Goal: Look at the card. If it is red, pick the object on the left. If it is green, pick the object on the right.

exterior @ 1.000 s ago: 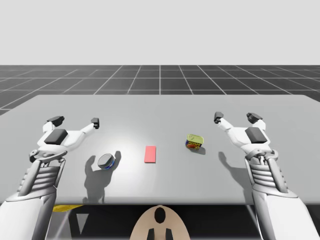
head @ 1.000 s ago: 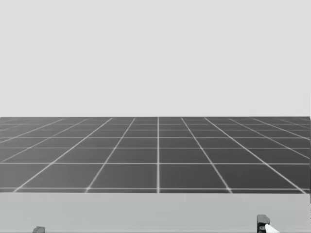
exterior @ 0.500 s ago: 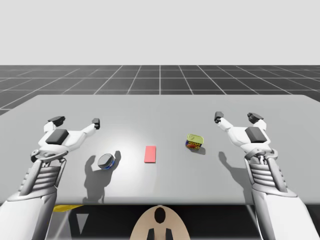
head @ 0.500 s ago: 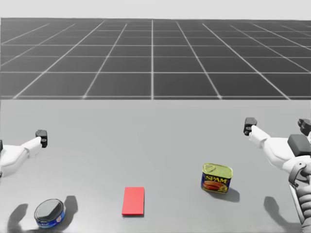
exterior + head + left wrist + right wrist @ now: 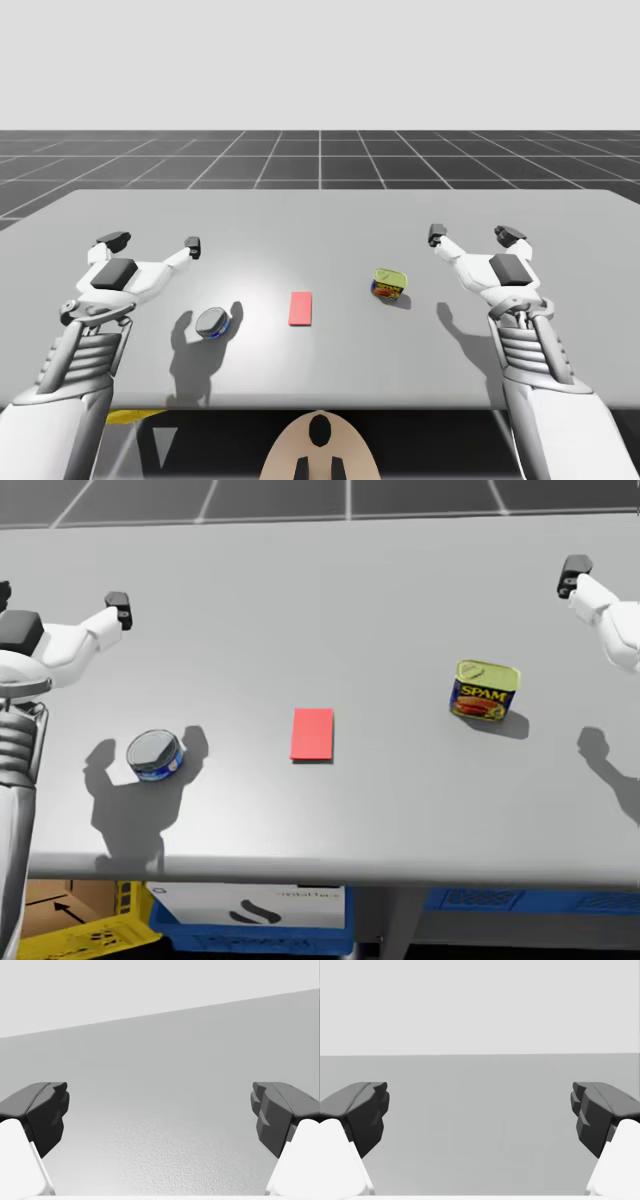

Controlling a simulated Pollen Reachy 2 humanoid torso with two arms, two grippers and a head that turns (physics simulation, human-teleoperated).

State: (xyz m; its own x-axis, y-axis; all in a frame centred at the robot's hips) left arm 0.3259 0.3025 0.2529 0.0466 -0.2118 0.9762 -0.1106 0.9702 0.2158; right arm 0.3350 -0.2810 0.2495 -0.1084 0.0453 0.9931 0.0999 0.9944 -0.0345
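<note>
Robot's head has tipped down | card (image 5: 312,734) shows red | target: round blue can (image 5: 155,755) near left pincer (image 5: 150,242) | it and right pincer (image 5: 472,235) wide, empty

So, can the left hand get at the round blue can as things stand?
Probably yes: the left hand is open, the round blue can sits near it, and only bare table lies between them.
</note>
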